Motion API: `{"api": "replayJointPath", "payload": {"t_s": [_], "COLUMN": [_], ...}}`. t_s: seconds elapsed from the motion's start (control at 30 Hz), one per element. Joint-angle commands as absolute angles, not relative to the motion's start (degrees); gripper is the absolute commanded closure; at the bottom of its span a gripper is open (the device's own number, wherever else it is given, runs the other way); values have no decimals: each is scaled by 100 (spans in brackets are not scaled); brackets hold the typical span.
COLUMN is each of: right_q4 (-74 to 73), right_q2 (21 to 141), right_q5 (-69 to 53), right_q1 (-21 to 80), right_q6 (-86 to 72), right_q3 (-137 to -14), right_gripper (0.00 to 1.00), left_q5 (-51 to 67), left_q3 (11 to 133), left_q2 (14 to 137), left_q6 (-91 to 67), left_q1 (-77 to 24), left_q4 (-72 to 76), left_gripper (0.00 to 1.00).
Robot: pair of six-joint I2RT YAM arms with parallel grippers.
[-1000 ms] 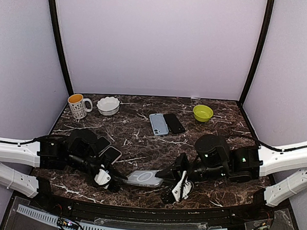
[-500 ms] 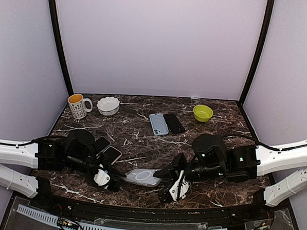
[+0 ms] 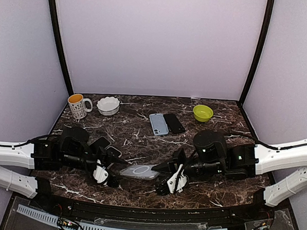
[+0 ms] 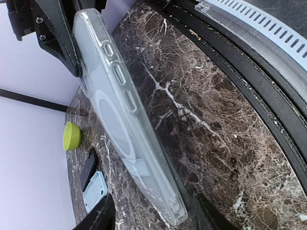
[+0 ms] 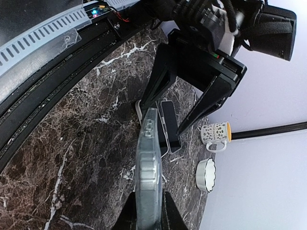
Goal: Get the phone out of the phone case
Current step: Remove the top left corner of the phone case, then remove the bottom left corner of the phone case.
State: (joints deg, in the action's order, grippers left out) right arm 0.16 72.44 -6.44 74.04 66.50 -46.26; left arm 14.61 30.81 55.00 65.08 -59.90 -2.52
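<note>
Right gripper [image 5: 147,205] pinches one end of the clear, glossy phone case [image 4: 120,115] (thin, round-cornered, ring-marked on its flat back); left gripper [image 4: 153,213] stands spread around the other end.

No legible text, labels or numbers

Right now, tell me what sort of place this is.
Likely a robot test cell, not a home: plain lavender walls box in a marble-patterned table, a left arm and right arm are mounted at its near edge, and props like a mug and green bowl sit on it.
</note>
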Motion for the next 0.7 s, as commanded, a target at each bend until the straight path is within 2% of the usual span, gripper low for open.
{"api": "replayJointPath", "payload": {"t_s": [0.0, 0.2, 0.47, 0.67], "right_q4": [992, 1619, 2894, 3528], "right_q2": [6948, 6712, 6671, 6548], "right_q5": [-727, -411, 105, 273], "right_q1": [7263, 7023, 6766, 6659], "right_q6": [6140, 5114, 3241, 2209], "right_q3": [-4596, -4417, -4333, -4247], "right_gripper": [100, 100, 100, 100], "left_q5": [1450, 1496, 1741, 2574], "left_q3": [3030, 3019, 3116, 3158], "left_q2": [5287, 5023, 4796, 4657], "left_q6": [6436, 6098, 5486, 4800], "left_q1": [-5955, -5742, -5173, -4578], "left_q4": [53, 228, 607, 1078], "left_gripper": [38, 32, 34, 36]}}
